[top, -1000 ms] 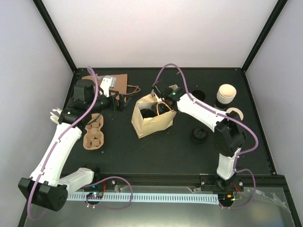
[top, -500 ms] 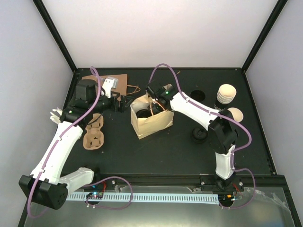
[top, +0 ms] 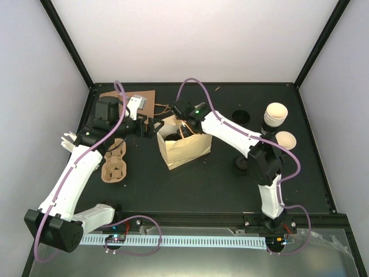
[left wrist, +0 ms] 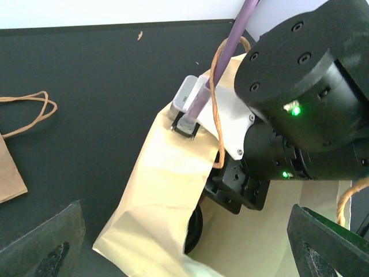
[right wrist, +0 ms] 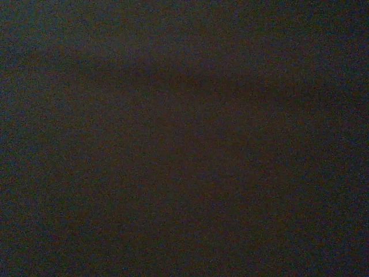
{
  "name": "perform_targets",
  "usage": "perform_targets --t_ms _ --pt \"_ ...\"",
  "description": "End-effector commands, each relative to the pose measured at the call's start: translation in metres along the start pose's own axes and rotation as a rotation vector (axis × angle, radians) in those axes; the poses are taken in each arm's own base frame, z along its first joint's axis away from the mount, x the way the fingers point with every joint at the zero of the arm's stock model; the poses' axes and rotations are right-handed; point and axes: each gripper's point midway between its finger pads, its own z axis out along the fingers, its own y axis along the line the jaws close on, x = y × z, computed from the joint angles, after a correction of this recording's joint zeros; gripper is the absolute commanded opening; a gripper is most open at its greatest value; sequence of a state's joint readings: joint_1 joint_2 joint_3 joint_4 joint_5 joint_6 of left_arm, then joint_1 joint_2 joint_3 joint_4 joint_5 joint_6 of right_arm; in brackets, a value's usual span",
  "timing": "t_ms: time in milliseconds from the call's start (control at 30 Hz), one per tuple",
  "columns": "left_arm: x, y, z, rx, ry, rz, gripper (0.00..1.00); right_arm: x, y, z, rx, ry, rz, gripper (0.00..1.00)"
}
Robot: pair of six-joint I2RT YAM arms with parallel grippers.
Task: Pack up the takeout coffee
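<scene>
Black tabletop (top: pixel 202 184) inside a white-walled enclosure carries all items. One takeout coffee cup (top: pixel 285 139) stands near the right edge, with a second cup (top: pixel 275 113) on a stack behind it. Both are outside the paper bag (top: pixel 184 151) and well apart from it. A dark round object (left wrist: pixel 195 228) lies inside the bag; its identity cannot be confirmed. The right gripper (top: pixel 182 123) is lowered into the bag mouth with its fingers hidden, so its state cannot be told. The left gripper (top: pixel 149 125) stands fully open beside the bag's left wall. Judged status: packing incomplete; the visible cups are not yet bagged.
</scene>
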State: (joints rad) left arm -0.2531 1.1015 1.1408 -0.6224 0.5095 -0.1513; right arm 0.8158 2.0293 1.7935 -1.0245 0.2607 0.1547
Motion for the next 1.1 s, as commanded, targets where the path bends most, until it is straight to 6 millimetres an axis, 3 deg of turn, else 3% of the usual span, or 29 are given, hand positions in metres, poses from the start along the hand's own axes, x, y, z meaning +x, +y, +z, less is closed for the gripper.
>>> perform_targets --t_ms 0,167,433,600,733,933,1067 --pt "-0.008 -0.009 -0.006 0.015 -0.005 0.038 0.99 0.097 0.016 0.061 -0.167 0.392 -0.055 0.45" --pt "-0.007 -0.010 -0.005 0.019 0.008 0.041 0.99 0.103 0.005 0.060 -0.122 0.476 -0.088 0.45" --pt "0.001 -0.009 0.006 0.020 0.056 0.055 0.99 0.108 0.009 0.052 -0.005 0.485 -0.154 0.45" --pt "0.005 -0.008 0.011 0.002 0.092 0.074 0.99 0.111 0.001 0.049 0.038 0.461 -0.162 0.47" --pt "0.006 -0.008 0.013 -0.012 0.118 0.096 0.99 0.101 0.003 0.044 -0.044 0.441 -0.124 0.47" --pt "0.002 -0.004 0.018 -0.047 0.158 0.121 0.99 0.078 0.004 0.031 -0.059 0.387 -0.098 0.47" --pt "0.002 -0.001 0.022 -0.064 0.176 0.124 0.99 0.073 -0.001 0.025 -0.037 0.373 -0.095 0.47"
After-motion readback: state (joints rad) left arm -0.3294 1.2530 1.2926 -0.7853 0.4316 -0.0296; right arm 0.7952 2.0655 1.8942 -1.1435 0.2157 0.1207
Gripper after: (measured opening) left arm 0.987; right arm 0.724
